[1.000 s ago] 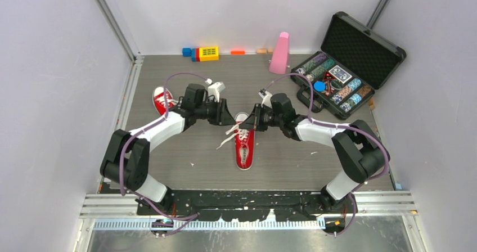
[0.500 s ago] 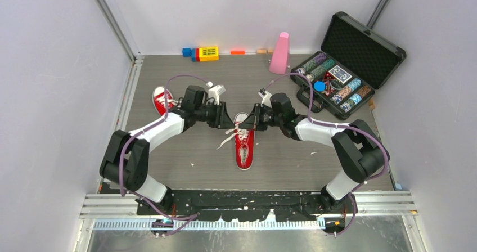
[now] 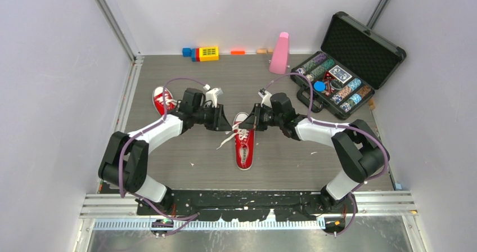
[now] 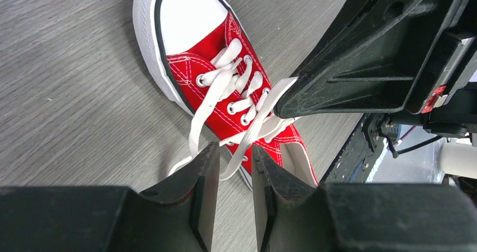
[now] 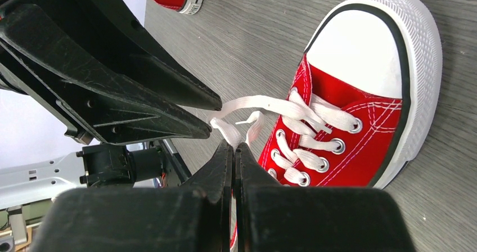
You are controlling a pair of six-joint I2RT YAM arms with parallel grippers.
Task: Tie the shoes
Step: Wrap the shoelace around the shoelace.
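Shoes: one shoe lies at far left, behind the left arm. The second shoe lies at centre, its lacing under both grippers. Over its left side the left gripper hovers with jaws narrowly apart, a lace running across the gap. Opposite, the right gripper is clamped on the lace above the eyelets. Against one second earlier, the left gripper has shifted slightly toward the near edge; both shoes and the right gripper are unchanged.
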